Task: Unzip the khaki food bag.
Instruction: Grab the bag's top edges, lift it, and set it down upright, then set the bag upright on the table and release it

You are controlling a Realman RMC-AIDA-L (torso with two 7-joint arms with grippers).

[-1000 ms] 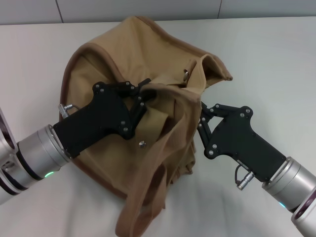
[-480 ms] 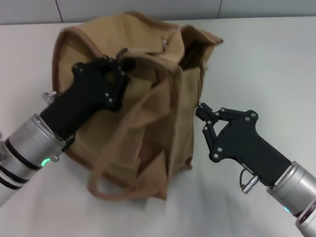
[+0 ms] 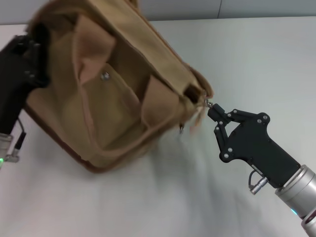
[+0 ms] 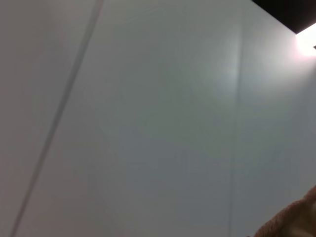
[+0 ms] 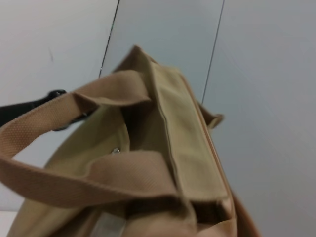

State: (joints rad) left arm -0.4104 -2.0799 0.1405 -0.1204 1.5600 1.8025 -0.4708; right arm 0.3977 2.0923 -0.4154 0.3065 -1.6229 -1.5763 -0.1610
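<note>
The khaki food bag (image 3: pixel 123 94) is lifted and tilted, its front pocket with a metal snap (image 3: pixel 104 75) facing me and its strap handles hanging loose. My left gripper (image 3: pixel 35 52) is at the bag's upper left end, shut on the fabric and holding it up. My right gripper (image 3: pixel 212 109) is at the bag's right corner, its fingers pinched together on a small metal zipper pull (image 3: pixel 208 103). The right wrist view shows the bag's top (image 5: pixel 187 148) and both straps close up. The left wrist view shows only a corner of the bag (image 4: pixel 296 222).
The white table (image 3: pixel 163 197) lies under the bag, with the wall seam at the back. The left arm's black body (image 5: pixel 29 108) shows behind the bag in the right wrist view.
My left gripper has pulled the bag's left end up and to the left. The bag has swung up and tilted, front pocket now facing me. My right gripper has shifted slightly right at the corner.
</note>
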